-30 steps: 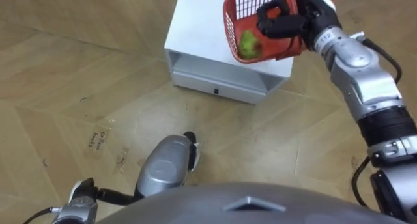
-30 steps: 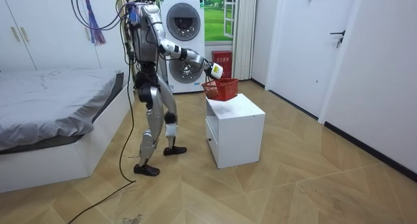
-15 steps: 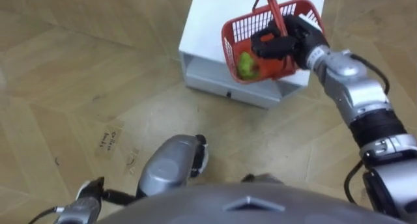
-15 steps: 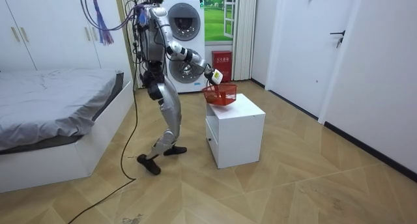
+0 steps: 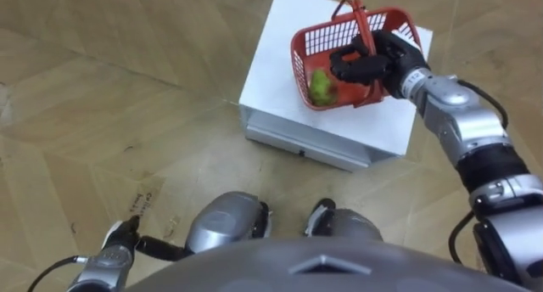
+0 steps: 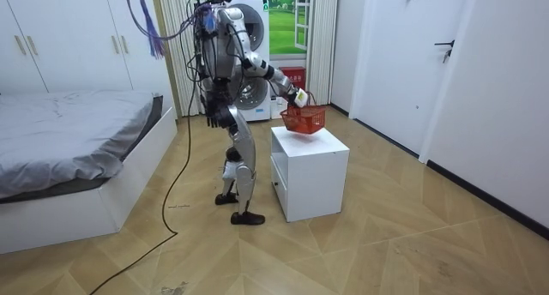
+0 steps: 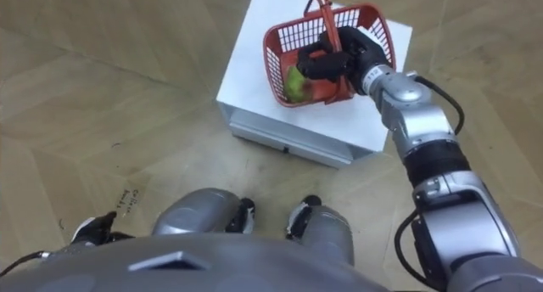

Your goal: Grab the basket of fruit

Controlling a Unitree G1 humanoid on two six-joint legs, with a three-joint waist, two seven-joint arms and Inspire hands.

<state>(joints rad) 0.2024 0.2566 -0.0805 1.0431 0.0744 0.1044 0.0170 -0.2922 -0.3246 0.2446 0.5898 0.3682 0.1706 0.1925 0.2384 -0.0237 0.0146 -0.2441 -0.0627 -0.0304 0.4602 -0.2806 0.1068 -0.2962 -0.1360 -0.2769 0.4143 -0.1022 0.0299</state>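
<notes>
Basket [image 5: 327, 39] held over the cabinet [image 5: 276, 80], upper right.
Its handle is grasped by the clenched fingers [image 5: 349, 68] of the right hand [image 5: 386, 61]; if it is tilted, the green fruit [image 5: 320, 87] could be spilled.

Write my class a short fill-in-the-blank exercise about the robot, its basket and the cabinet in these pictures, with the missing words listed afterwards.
1. The robot's right hand grips a ___ basket.
2. Inside the basket lies a ___ fruit.
3. The white cabinet below the basket has one ___ in its front.

Missing words: red; green; drawer.
</notes>
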